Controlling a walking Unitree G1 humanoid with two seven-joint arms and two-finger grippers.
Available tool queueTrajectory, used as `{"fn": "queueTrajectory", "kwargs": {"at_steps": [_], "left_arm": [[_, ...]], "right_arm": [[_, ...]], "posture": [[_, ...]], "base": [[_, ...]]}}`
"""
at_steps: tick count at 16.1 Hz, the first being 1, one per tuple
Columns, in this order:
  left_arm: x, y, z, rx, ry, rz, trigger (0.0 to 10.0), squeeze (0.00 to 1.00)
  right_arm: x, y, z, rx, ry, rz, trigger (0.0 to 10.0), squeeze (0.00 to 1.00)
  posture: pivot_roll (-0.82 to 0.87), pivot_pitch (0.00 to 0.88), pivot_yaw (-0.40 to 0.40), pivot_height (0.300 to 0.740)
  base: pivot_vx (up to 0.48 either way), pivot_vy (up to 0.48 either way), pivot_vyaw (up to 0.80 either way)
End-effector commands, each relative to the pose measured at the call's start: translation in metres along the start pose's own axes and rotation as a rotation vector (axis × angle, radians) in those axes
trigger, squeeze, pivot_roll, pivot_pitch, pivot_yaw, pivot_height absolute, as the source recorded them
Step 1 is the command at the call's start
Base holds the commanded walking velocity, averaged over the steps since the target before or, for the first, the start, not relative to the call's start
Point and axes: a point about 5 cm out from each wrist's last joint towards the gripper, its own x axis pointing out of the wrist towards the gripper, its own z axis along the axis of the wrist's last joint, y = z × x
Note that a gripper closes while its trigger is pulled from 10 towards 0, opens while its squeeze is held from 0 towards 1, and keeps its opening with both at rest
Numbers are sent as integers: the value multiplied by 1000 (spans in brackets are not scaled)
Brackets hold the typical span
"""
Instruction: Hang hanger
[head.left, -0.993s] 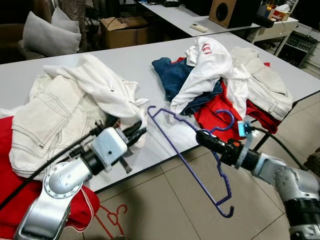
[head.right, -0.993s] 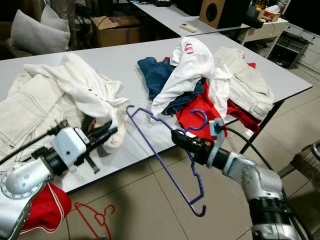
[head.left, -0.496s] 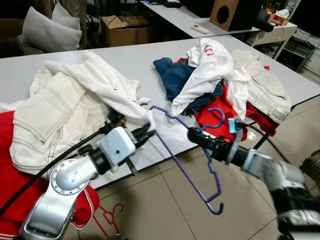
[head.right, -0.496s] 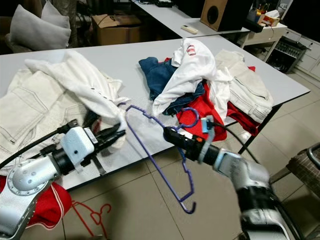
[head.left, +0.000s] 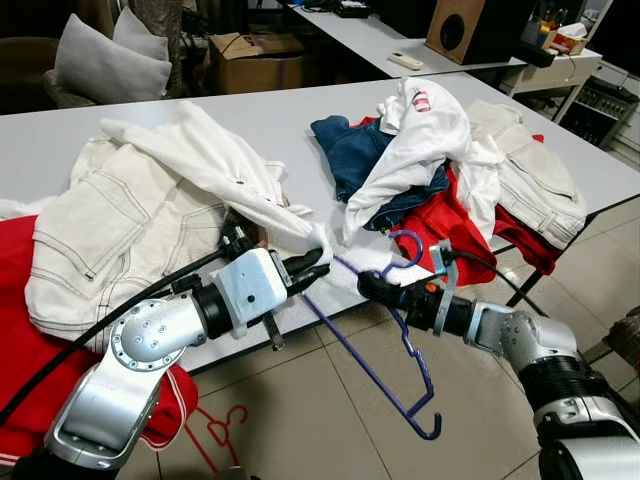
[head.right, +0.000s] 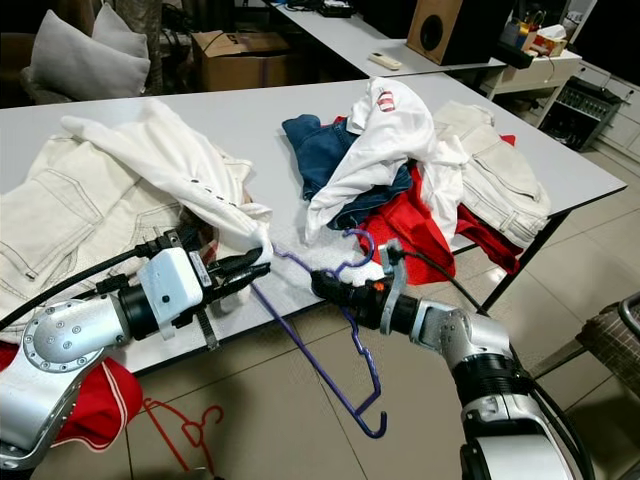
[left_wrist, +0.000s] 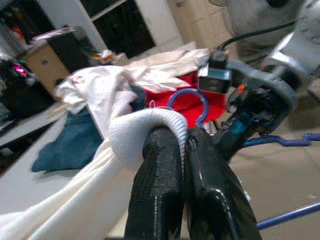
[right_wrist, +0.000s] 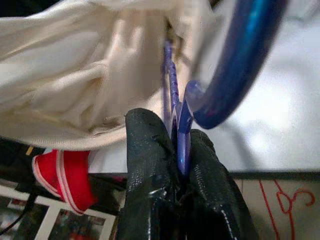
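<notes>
Blue wire hanger (head.left: 385, 345) pinched in right gripper (head.left: 368, 287); left gripper (head.left: 318, 262) clamps white garment (head.left: 215, 170).

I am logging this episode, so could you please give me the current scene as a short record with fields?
left end effector: shut on the white knit garment, pinching its collar at the table edge
right end effector: shut on the purple wire hanger, near its hook
hanger position: one end at the collar, the other hanging toward the tiled floor
table: grey, carrying mixed clothes
</notes>
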Motion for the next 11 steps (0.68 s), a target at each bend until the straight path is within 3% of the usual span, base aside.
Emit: {"fn": "queueTrajectory", "kwargs": {"at_steps": [1, 3, 8, 10, 11], "left_arm": [[5, -10, 5, -32, -18, -106, 0, 0], [3, -25, 0, -89, 31, -221, 0, 0], [0, -33, -2, -166, 58, -273, 0, 0], [3, -24, -10, -156, 123, -143, 0, 0], [5, -14, -20, -170, 194, -7, 0, 0]], "right_arm": [[0, -1, 12, -16, -49, -21, 10000, 0], [5, 1, 26, 29, -159, -28, 10000, 0], [17, -1, 31, 98, -238, -48, 10000, 0], [24, 2, 42, 112, -349, -58, 10000, 0], [29, 7, 52, 138, -472, -64, 10000, 0]], "posture": [[45, 0, -93, 740], [44, 0, -91, 740], [61, 0, -99, 740], [64, 0, -101, 740], [70, 0, -105, 740]], "base": [[0, 0, 0], [0, 0, 0], [0, 0, 0], [0, 0, 0], [0, 0, 0]]}}
